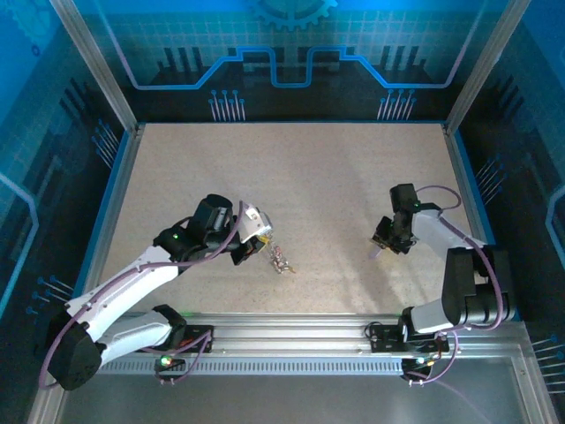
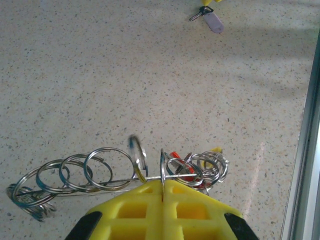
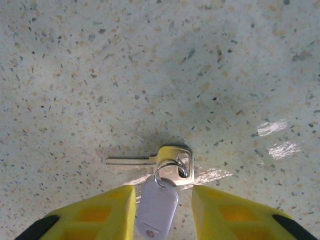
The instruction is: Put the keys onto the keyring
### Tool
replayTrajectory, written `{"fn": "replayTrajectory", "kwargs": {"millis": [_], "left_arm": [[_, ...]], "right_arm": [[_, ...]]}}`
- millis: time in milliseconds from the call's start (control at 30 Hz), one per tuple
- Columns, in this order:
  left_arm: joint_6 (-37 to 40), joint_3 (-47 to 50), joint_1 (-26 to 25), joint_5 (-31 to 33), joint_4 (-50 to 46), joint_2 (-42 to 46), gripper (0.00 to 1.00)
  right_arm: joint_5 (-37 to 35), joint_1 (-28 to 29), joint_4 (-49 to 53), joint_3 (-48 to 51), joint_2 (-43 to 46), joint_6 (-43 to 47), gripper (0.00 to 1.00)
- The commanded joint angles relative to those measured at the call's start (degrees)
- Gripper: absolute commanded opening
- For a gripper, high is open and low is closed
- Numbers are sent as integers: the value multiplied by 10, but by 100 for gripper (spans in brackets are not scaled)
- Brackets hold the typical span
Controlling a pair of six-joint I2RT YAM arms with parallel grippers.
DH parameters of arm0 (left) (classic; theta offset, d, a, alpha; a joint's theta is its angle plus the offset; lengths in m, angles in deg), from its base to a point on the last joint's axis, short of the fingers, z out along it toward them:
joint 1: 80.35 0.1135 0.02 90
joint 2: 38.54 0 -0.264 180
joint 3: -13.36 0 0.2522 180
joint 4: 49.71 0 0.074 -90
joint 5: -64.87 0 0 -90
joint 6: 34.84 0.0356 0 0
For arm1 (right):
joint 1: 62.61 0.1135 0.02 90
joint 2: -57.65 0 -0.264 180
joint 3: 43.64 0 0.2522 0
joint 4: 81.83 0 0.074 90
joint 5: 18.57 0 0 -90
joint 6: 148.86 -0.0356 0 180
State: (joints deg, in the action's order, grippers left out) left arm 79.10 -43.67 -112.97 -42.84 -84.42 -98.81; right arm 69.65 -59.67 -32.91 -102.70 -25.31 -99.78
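My left gripper [image 2: 162,186] is shut on a steel split ring of the keyring [image 2: 115,181], a thin grey wire that runs sideways just past the yellow fingertips. Several steel split rings [image 2: 102,167] are threaded on it. A red-headed key [image 2: 175,156] and a yellow one [image 2: 216,149] hang in the bunch to the right. From above, that bunch [image 1: 281,259] dangles at the left gripper [image 1: 256,247]. My right gripper [image 3: 164,192] is down at the table with its fingers apart on either side of a pale lilac tag [image 3: 157,207]. A small ring joins the tag to a silver key [image 3: 150,161] lying flat.
The speckled tabletop [image 1: 300,177] is bare around both arms. A metal rail [image 1: 291,331] runs along the near edge, and blue-trimmed walls [image 1: 119,177] close in the sides. The lilac-tagged key [image 2: 212,21] lies far ahead in the left wrist view.
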Motion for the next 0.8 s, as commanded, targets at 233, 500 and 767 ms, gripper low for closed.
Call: {"fn": "replayTrajectory", "kwargs": {"millis": [233,500,767], "left_arm": [[8,-11,4,-20,-11,16,0],[9,-13,5,-20,-15,16,0],[9,-13,5,-21,-16,15,0]], "right_arm": [[-23,53,8,-30,-50,-7,35],[1,101,-21,-8,-53,-47,36],[34,179,-32,-32,-42,-85,37]]}}
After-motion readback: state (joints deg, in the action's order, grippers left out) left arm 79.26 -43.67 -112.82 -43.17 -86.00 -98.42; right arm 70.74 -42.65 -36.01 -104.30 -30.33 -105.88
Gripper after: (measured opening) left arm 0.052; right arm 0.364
